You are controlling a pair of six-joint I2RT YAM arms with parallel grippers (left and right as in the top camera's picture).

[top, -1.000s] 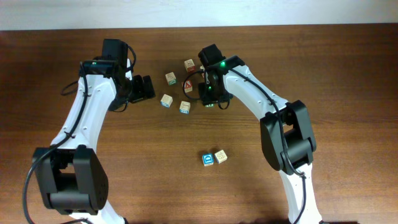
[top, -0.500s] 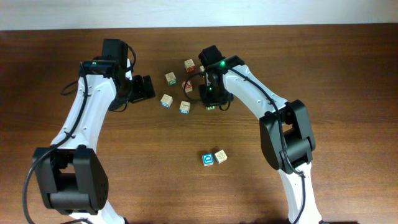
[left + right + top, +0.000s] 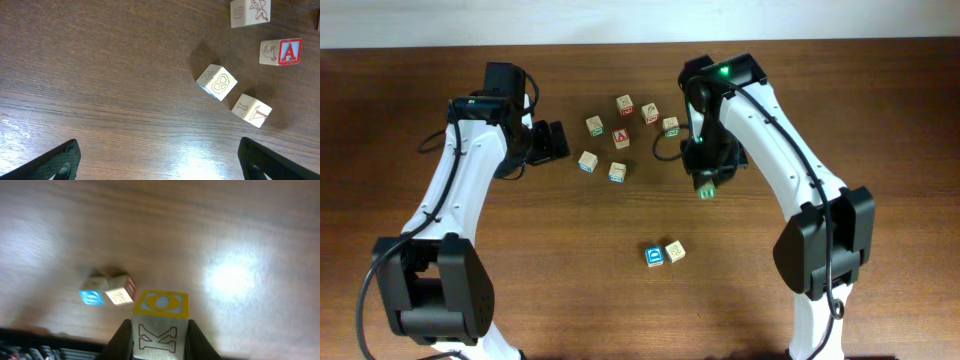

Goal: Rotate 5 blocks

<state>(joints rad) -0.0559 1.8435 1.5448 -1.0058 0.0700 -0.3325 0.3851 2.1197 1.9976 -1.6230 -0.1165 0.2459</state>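
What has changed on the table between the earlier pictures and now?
The right hand closed on a light-wood cube with a yellow-framed face, lifted it away from the other cubes and carried it to the right. Those cubes and the open left hand stayed put.

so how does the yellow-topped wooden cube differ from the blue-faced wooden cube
The yellow-topped wooden cube is gripped in the right hand; the blue-faced wooden cube lies on the table. The yellow-topped one touches no block; the blue-faced one abuts a neighbouring cube. Both are light wood.
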